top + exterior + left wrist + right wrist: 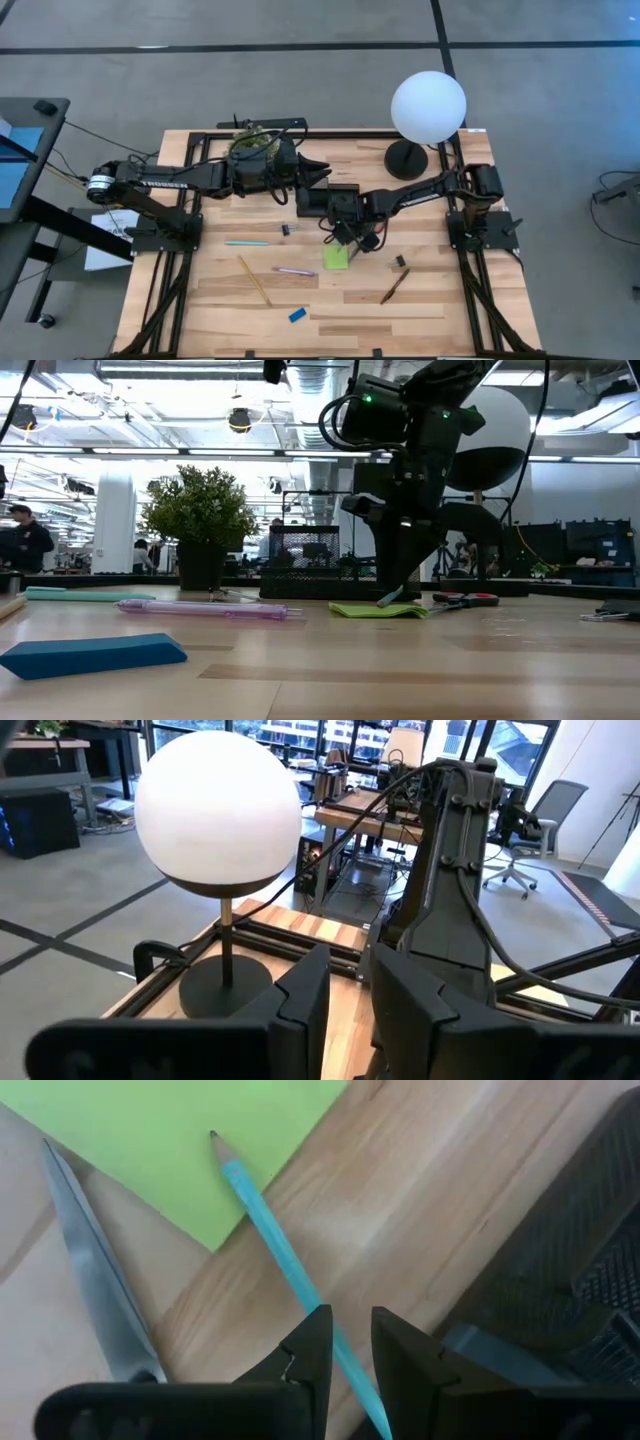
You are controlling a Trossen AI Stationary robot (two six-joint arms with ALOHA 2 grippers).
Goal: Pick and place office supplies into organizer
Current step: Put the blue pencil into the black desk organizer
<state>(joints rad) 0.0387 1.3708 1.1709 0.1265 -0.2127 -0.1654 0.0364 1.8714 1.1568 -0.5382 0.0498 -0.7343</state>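
Observation:
My right gripper [345, 238] [350, 1350] hangs low beside the black mesh organizer [320, 200] [560, 1280], part open around a light-blue pencil [270, 1230]. The pencil's point is over the lime-green sticky-note pad [336, 257] [190, 1140]. The red-handled scissors [465, 600] lie beside the pad, with their blade [90, 1270] flat on the wood. My left gripper [318, 172] [350, 995] hovers part open and empty above the table's far middle. A teal pen [247, 242], pink pen [295, 271], yellow pencil [254, 280], brown pen [393, 287], blue eraser [297, 315] and black clips [400, 261] lie flat. My right gripper has yet to pinch the light-blue pencil between its two fingers, on the shaft [325, 1325] well back from the sharpened point. The fingers come from above and lie across it. The pencil slants down below them, its point [383, 601] down at the sticky-note pad; whether it touches, I cannot tell.
A green potted plant [252, 148] stands under the left arm at the far edge. The lamp with the white globe [428, 108] and round black base [406, 158] stands far right. People show in the room behind [25, 540]. Bare wood lies along the near edge.

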